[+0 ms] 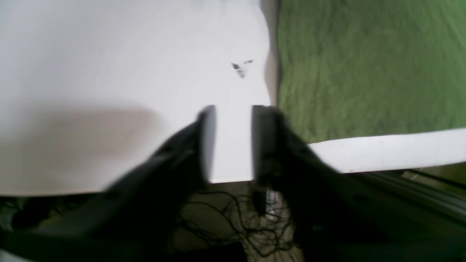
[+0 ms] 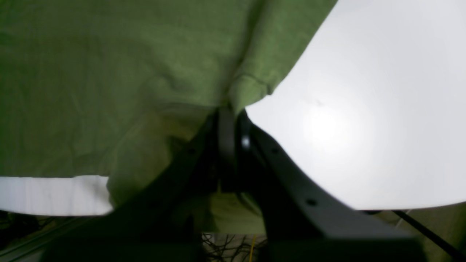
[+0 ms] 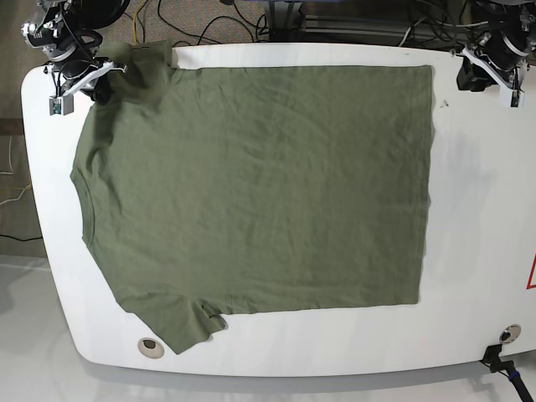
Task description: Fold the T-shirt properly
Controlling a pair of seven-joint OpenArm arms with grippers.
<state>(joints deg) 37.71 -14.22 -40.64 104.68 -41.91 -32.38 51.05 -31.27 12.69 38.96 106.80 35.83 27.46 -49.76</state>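
Note:
The olive-green T-shirt (image 3: pixel 251 184) lies spread flat on the white table (image 3: pixel 477 209), neckline to the left and hem to the right. At the far-left corner, my right gripper (image 3: pixel 105 84) is shut on the T-shirt's upper sleeve; the right wrist view shows the jaws (image 2: pixel 231 109) pinched on a fold of green cloth (image 2: pixel 109 72) at the shoulder end of the sleeve. My left gripper (image 3: pixel 471 79) stands at the far-right corner, just off the hem. In the left wrist view it (image 1: pixel 234 109) is open over bare table, holding nothing, with the T-shirt (image 1: pixel 364 65) beside it.
A small black mark (image 1: pixel 240 67) sits on the table near the hem corner. Round holes are set in the near edge at the left (image 3: pixel 150 344) and right (image 3: pixel 508 334). Cables (image 3: pixel 209 21) hang behind the far edge.

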